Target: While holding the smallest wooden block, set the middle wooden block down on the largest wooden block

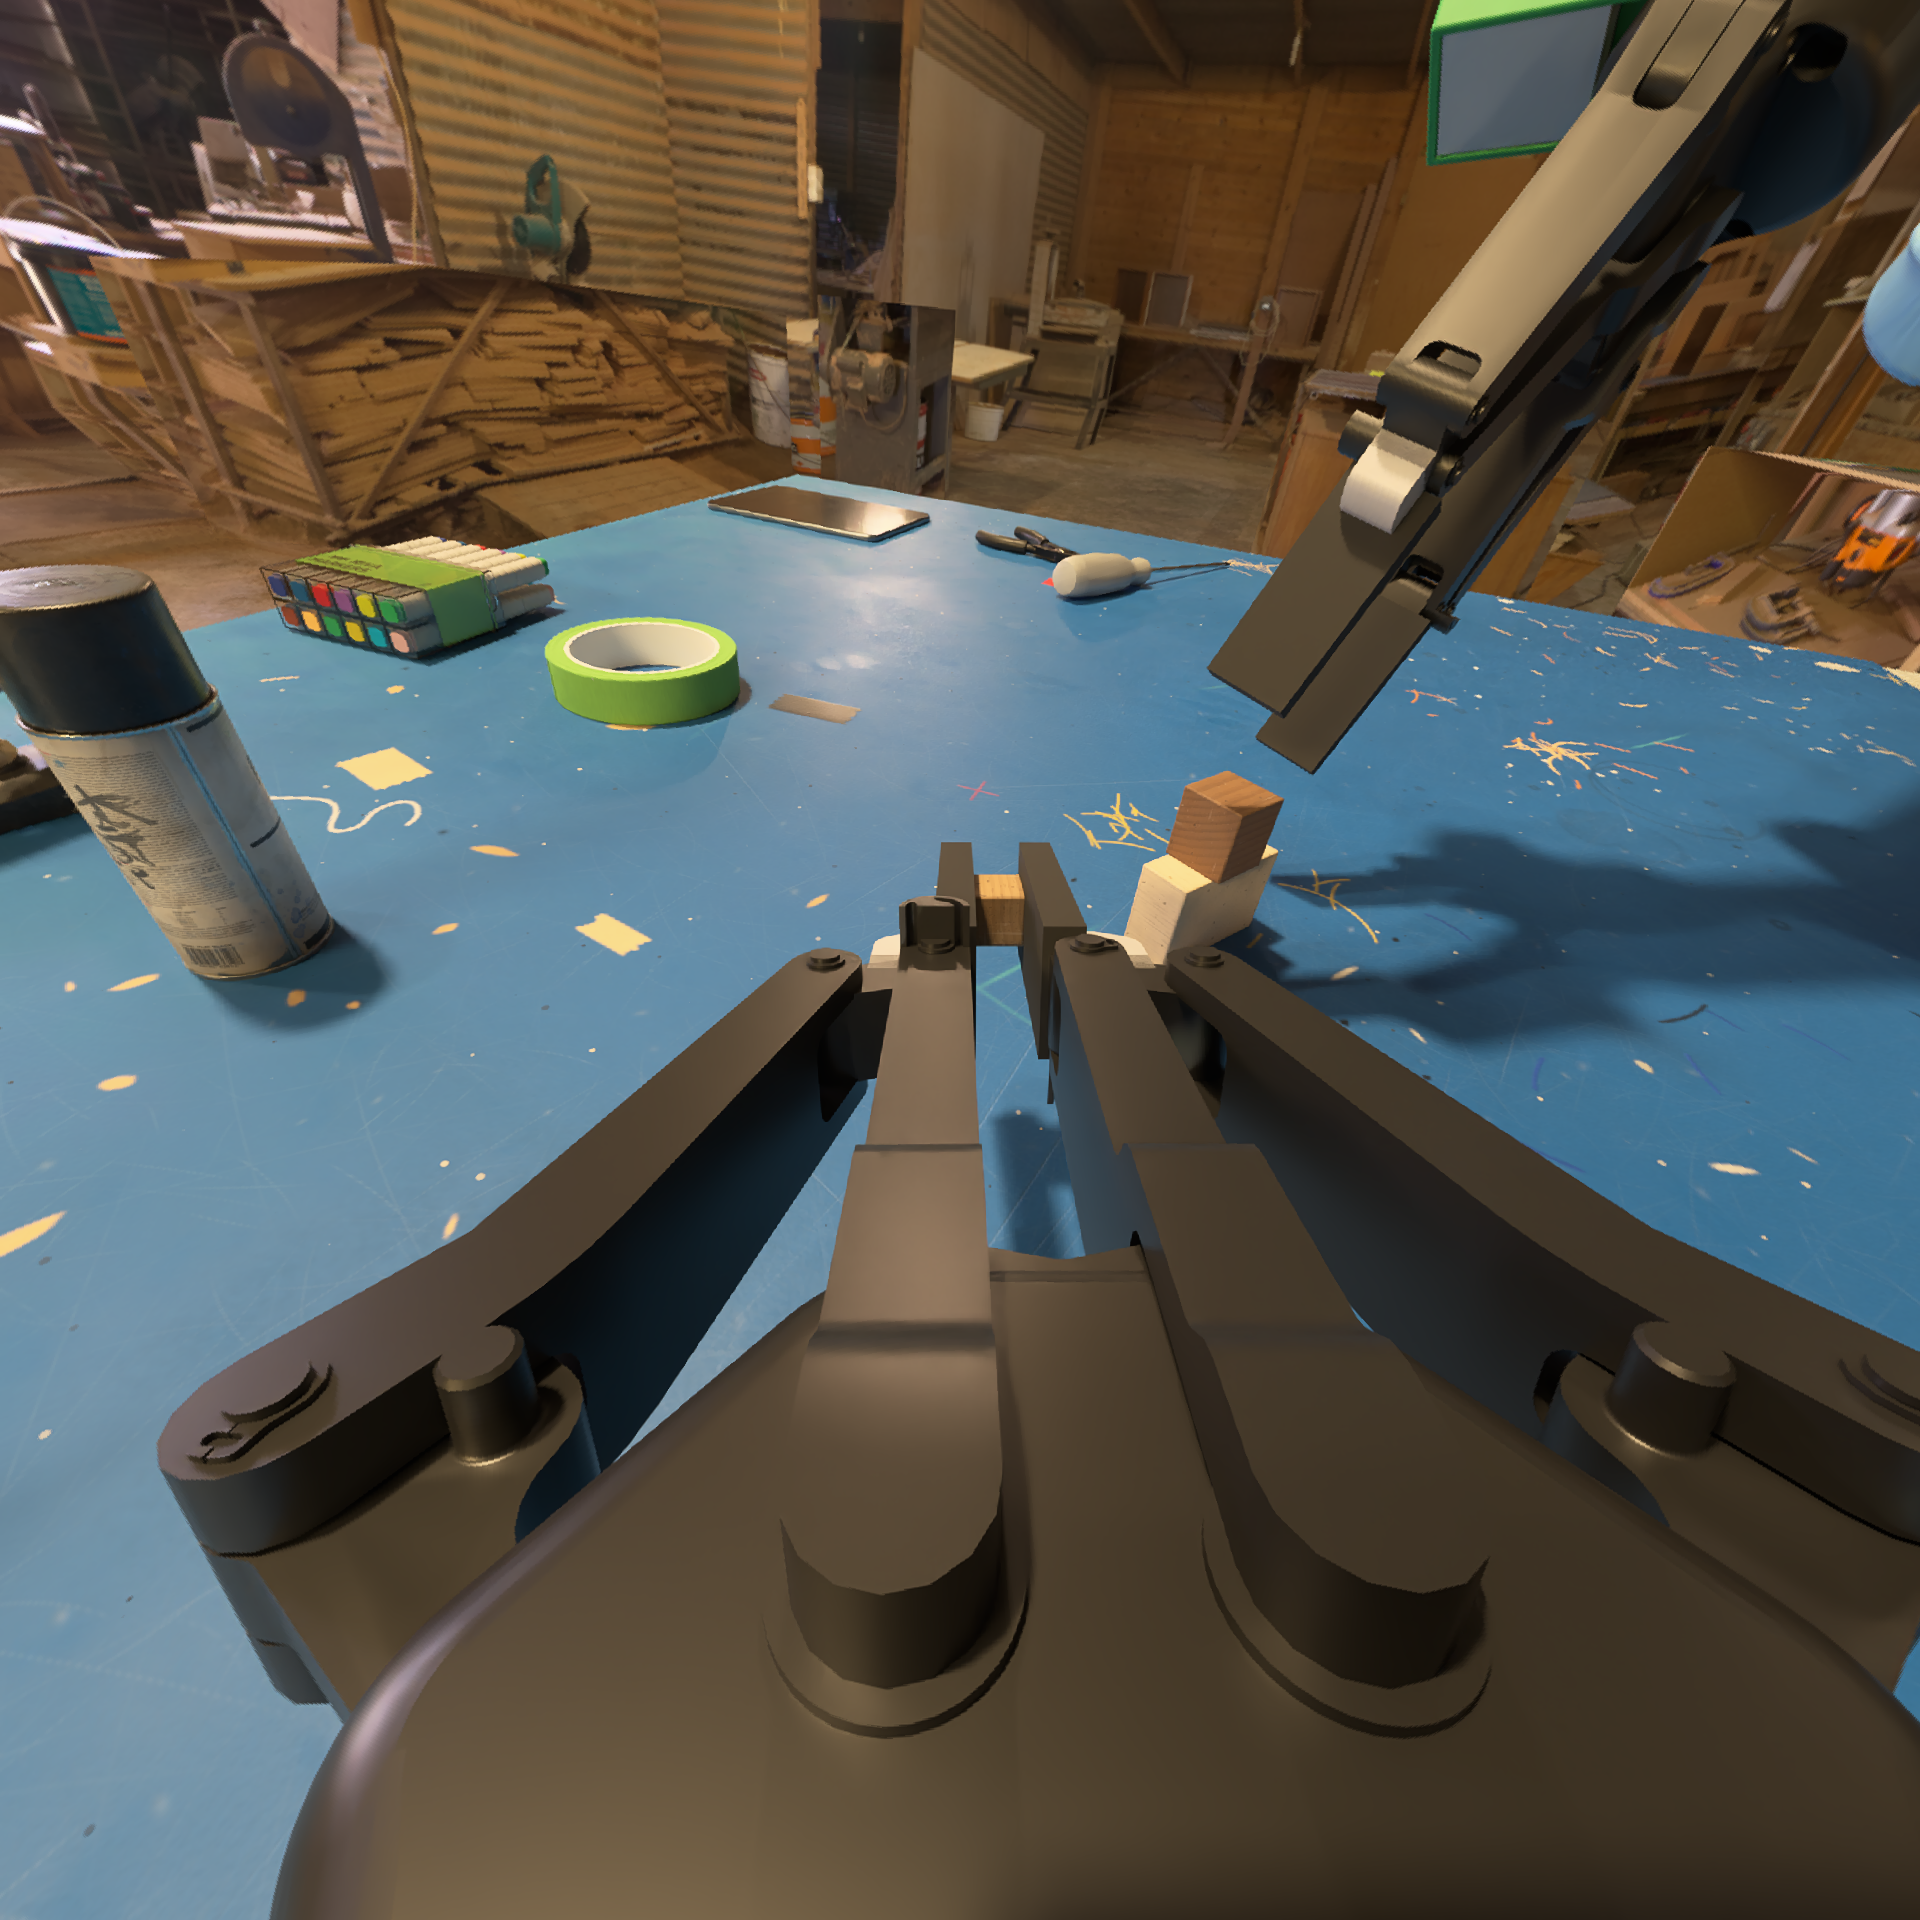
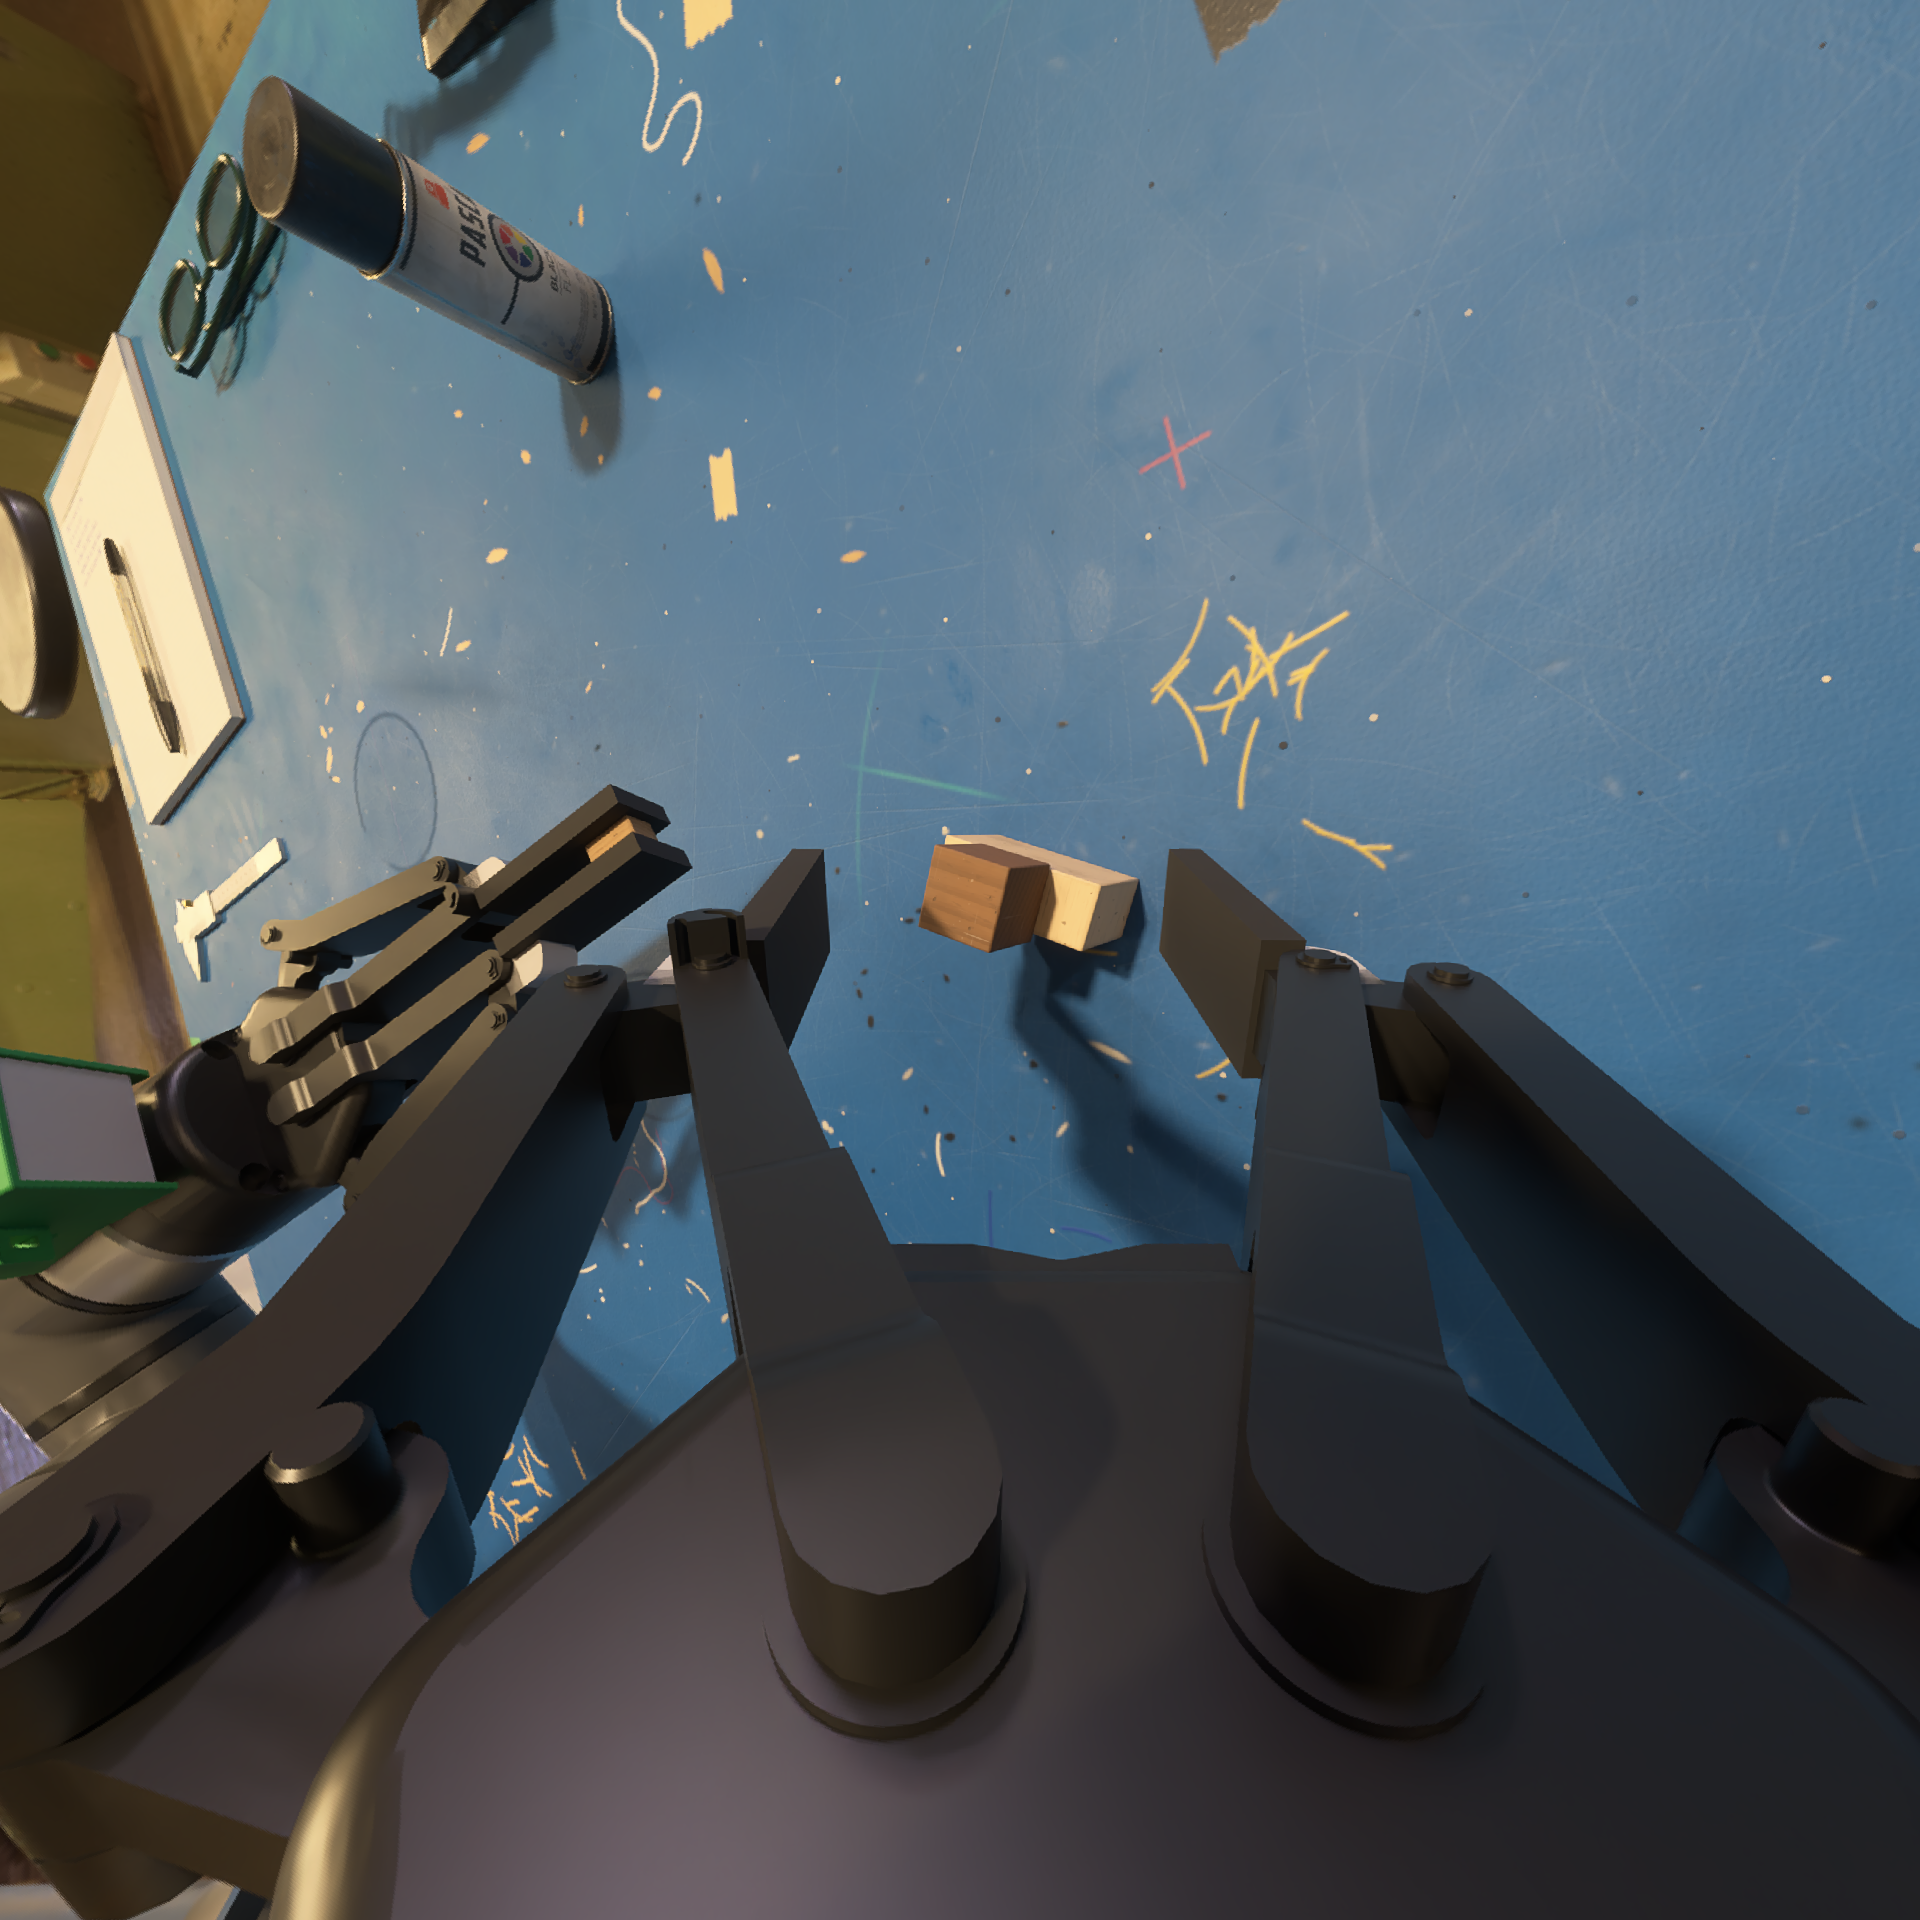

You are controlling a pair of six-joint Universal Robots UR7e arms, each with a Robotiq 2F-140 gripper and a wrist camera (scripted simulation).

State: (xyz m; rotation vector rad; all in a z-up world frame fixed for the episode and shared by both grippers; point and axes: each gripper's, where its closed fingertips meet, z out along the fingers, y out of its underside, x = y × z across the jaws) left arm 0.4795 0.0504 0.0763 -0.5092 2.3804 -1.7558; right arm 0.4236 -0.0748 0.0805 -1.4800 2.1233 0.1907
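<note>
Middle wooden block point(image 2: 982, 896) seemingly rests on largest wooden block point(image 2: 1086, 902).

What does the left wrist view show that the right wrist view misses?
Only the left wrist view: green tape roll, marker set, phone. Only the right wrist view: glasses, clipboard with pen. Both: spray can, brown block on pale block, small block in left gripper, open right gripper.
</note>
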